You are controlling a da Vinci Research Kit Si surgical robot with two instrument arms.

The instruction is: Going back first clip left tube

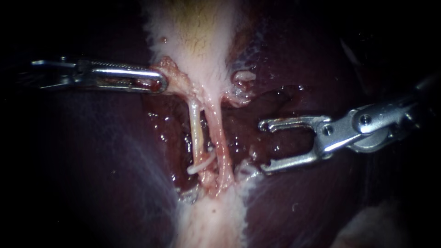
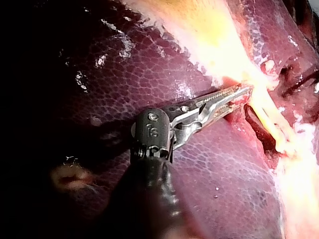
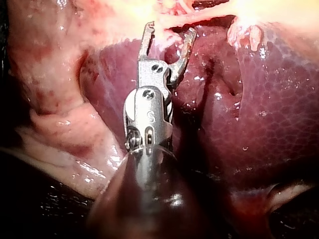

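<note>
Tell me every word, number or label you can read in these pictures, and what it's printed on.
On the liver and gallbladder: no text at all.
On the left instrument: one small stamped mark at its wrist joint, too blurred to read.
On the right instrument: nothing legible.

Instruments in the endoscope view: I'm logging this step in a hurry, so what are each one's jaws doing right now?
Left instrument: shut on pink tissue beside the gallbladder.
Right instrument: open, holding nothing.

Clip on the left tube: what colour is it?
The clip is white; the endoscope view shows it best.
</note>
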